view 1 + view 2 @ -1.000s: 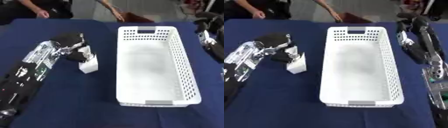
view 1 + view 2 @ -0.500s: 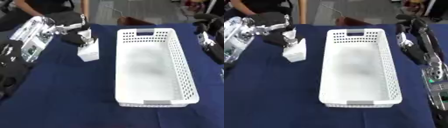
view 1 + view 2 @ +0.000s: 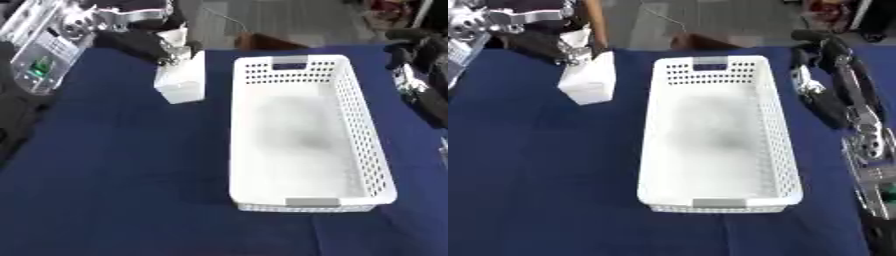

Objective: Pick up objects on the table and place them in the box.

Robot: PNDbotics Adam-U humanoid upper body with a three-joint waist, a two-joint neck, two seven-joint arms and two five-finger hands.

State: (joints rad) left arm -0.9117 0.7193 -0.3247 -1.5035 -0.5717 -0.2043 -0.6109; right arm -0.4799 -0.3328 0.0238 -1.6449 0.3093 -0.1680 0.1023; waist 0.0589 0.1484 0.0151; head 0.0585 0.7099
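My left hand (image 3: 171, 44) is shut on the top of a small white carton (image 3: 181, 80). It holds the carton in the air at the far left, just left of the basket's far end. The white perforated basket (image 3: 302, 202) lies lengthwise on the blue table (image 3: 114, 175), and I see nothing inside it. My right hand (image 3: 826, 49) hangs open beside the basket's far right corner and holds nothing. Its arm runs down the right edge of the view.
The blue cloth left of the basket and in front of it is bare. A brown object (image 3: 262, 41) stands beyond the table's far edge. My right forearm (image 3: 866, 145) runs well clear of the basket's right wall.
My left hand has lifted the white carton off the table and carried it up toward the far side. The basket and the right arm have stayed where they were.
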